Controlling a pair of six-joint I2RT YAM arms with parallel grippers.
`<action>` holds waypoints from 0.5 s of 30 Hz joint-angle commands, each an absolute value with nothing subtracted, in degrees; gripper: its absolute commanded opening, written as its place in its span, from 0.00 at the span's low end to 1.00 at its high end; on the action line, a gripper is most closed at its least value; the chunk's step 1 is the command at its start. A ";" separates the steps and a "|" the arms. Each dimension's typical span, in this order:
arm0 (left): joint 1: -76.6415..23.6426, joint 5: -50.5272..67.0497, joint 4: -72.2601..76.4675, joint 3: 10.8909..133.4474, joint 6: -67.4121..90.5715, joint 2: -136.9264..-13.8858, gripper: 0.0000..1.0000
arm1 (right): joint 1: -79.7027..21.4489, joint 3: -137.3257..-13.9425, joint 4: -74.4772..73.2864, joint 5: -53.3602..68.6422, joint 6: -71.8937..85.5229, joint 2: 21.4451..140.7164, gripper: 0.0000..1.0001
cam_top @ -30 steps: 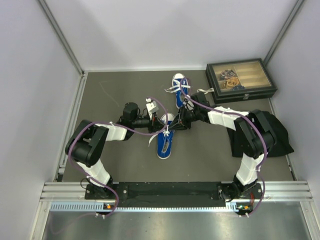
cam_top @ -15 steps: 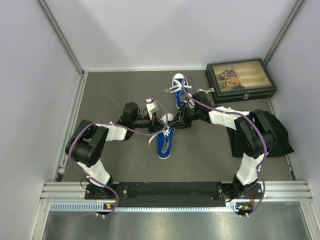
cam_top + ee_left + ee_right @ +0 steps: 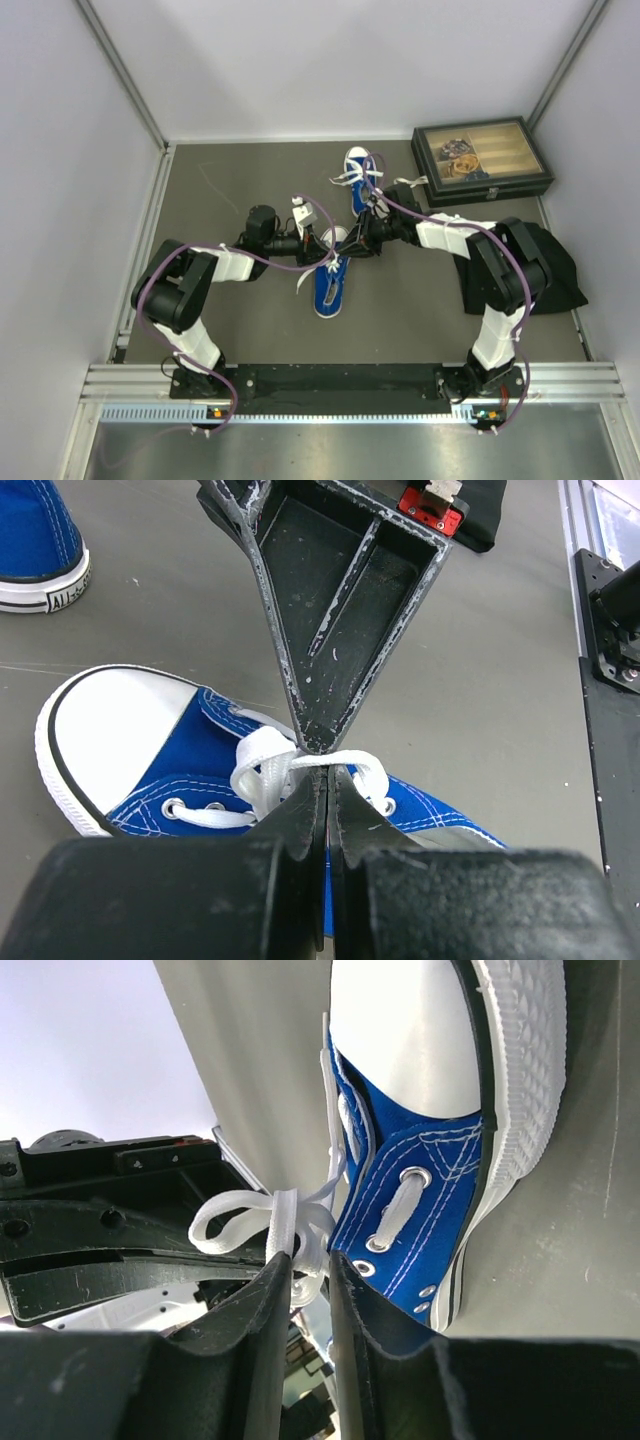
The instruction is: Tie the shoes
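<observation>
Two blue shoes with white toe caps lie on the grey table. The near shoe [image 3: 329, 283] is in the middle and the far shoe [image 3: 358, 172] is behind it. Both grippers meet over the near shoe's laces. My left gripper [image 3: 322, 243] [image 3: 328, 772] is shut, its tips pinching the white lace [image 3: 262, 765] above the shoe [image 3: 150, 765]. My right gripper [image 3: 350, 244] [image 3: 310, 1260] has its fingers narrowly apart, closed on a bunched loop of lace [image 3: 245, 1215] beside the shoe [image 3: 420, 1190]. One right finger [image 3: 340, 610] points down at the same loop.
A dark glass-lidded box [image 3: 480, 160] stands at the back right. A black cloth [image 3: 562, 268] lies under the right arm. The far shoe's heel [image 3: 35, 540] shows at the upper left of the left wrist view. Grey walls enclose the table.
The right gripper has edged slightly toward the back over the near shoe. The left gripper and both shoes have stayed put.
</observation>
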State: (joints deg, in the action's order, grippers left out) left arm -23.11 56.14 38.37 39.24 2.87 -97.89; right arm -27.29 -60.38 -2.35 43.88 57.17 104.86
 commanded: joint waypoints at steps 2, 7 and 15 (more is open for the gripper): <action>-23.38 57.74 42.19 39.20 3.16 -97.82 0.00 | -28.21 -61.52 -0.35 44.82 57.66 105.56 0.15; -23.29 57.48 42.01 39.02 2.90 -97.82 0.00 | -28.13 -61.61 -0.44 45.35 57.22 105.47 0.00; -22.15 57.74 38.33 38.85 1.41 -95.81 0.13 | -28.13 -61.26 -2.55 43.25 55.38 103.37 0.00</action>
